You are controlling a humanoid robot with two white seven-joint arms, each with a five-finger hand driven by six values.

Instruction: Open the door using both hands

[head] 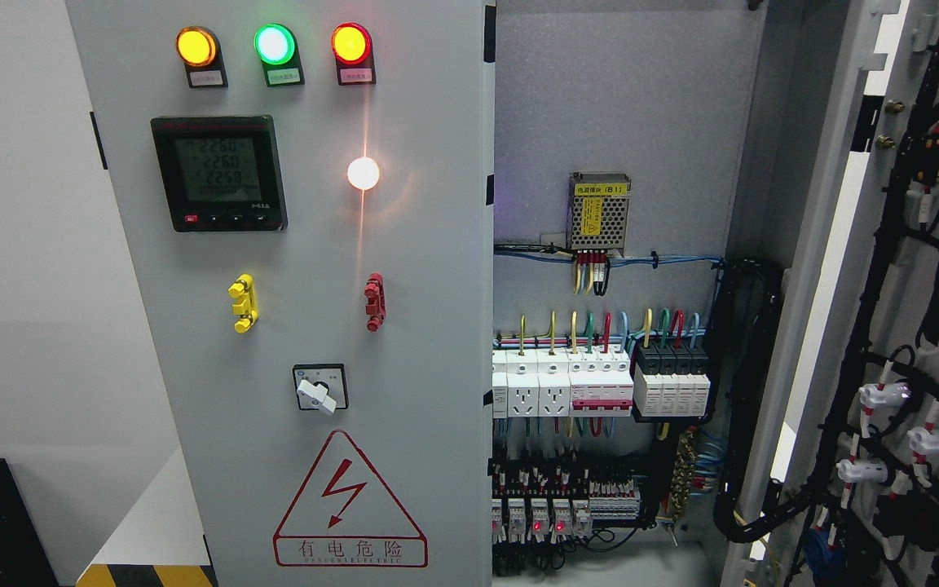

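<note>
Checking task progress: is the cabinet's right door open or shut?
Open: the right door is swung outward, exposing the breakers inside.

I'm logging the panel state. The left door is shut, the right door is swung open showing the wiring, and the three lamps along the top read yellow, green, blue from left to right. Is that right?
One thing is off: the third lamp is red, not blue. The head view shows yellow, green, red across the top of the shut left door. The right door is indeed swung open, with the wiring showing.

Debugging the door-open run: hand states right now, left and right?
Left hand: not in the head view, state unknown.
Right hand: not in view either. Right door already stands swung open.
</note>
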